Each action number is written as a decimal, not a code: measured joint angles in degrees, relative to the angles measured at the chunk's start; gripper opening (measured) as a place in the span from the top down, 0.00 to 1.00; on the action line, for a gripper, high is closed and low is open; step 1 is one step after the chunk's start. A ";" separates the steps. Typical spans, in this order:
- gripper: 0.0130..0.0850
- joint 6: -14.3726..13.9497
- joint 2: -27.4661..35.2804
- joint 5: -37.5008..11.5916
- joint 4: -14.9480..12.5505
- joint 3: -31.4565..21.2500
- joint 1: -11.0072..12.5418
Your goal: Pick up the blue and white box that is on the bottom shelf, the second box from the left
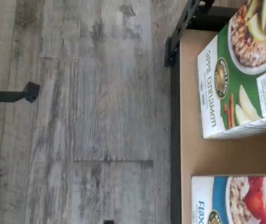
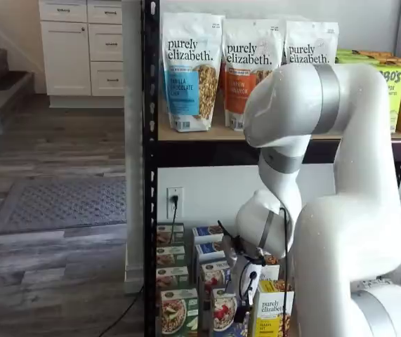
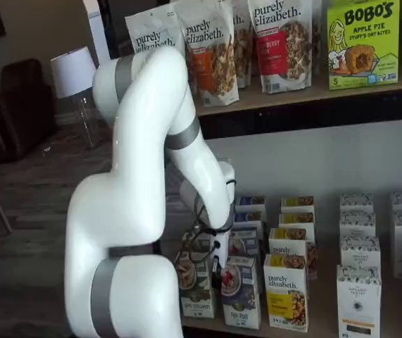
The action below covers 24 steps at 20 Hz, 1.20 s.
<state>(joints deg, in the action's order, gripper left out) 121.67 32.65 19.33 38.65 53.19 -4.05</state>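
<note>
In the wrist view, a small cardboard box with a blue and white face and a bowl of cereal with red berries (image 1: 237, 199) lies on the tan board of the bottom shelf (image 1: 193, 149), beside a green-banded apple cinnamon cardboard box (image 1: 240, 70), the two set apart by bare board; a black metal rail edges the shelf, and grey wood-plank flooring (image 1: 77, 116) fills the rest. In a shelf view, the white-bodied hand with black fingers (image 2: 246, 281) hangs low at the front of the rack, just before the front blue and white box (image 2: 222, 309), which stands between a green-banded box and a yellow-banded "purely elizabeth" box (image 2: 272, 316); the fingers are seen side-on, so I cannot tell whether they are spread or closed. In a shelf view, the hand (image 3: 218, 271) sits just at the upper left corner of the blue and white box (image 3: 243, 292), the white jointed arm (image 3: 144, 176) bending over it.
</note>
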 joint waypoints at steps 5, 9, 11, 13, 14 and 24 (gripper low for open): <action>0.00 0.07 1.58 1.30 0.04 2.99 0.43; 0.00 -0.12 2.93 2.25 -0.37 5.51 0.95; 0.00 -0.45 3.65 2.48 -0.88 6.58 1.17; 0.00 -0.83 4.56 2.72 -1.42 7.81 1.37; 0.00 -0.94 4.93 2.71 -1.58 8.25 1.41; 0.00 -0.35 8.28 1.52 -1.08 12.32 1.65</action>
<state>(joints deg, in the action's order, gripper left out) 121.31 40.93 20.85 37.57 65.51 -2.40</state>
